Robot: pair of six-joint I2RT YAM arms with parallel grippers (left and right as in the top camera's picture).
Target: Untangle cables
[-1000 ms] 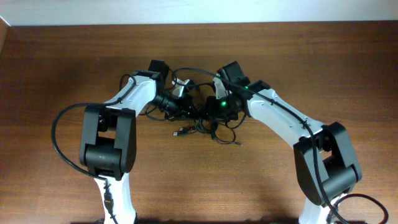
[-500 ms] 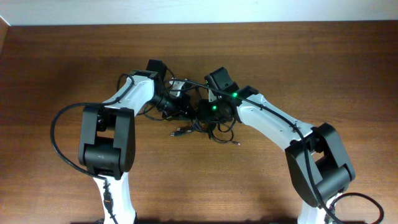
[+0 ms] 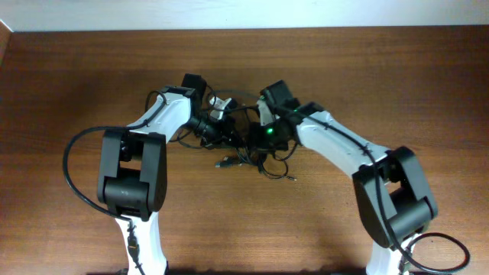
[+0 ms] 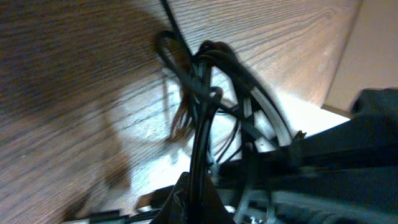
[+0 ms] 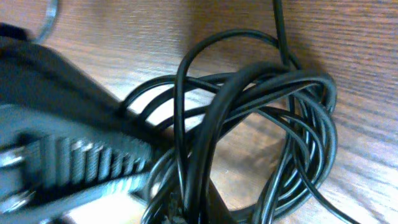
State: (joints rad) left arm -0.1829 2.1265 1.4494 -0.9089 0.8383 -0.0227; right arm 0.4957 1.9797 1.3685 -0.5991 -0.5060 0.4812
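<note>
Meeting over the middle of the brown wooden bench [image 3: 382,76], somewhat nearer its far edge than its near one, the two white-and-black arms bend in from the near corners towards one tangle of thin black flexible cables [image 3: 263,162]. The left tool [image 3: 227,134] comes at the tangle from the bench's left side and the right tool [image 3: 249,143] from its right, and the two are just beside each other with the cords bunched between and under them. In the left wrist view the left tool [image 4: 189,202] is closed on the cables [image 4: 202,81]: a bundle of strands rises straight out of its pinched tip to a knot of crossing loops, which lies over the wood. In the right wrist view the right tool [image 5: 186,211] also appears clamped on the cables [image 5: 292,112], since several strands run together into its tip at the bottom edge, while a coil of many turns fans out on the bench beyond it. Part of the left arm's dark ribbed tool body fills the left side of that view, touching or nearly touching the coil. Seen from overhead, loose loops spill from the tangle towards the near edge, a small connector plug [image 3: 223,162] lies flat on the wood just on the near side of the left tool, and another cable end [image 3: 293,177] trails out towards the near right.
</note>
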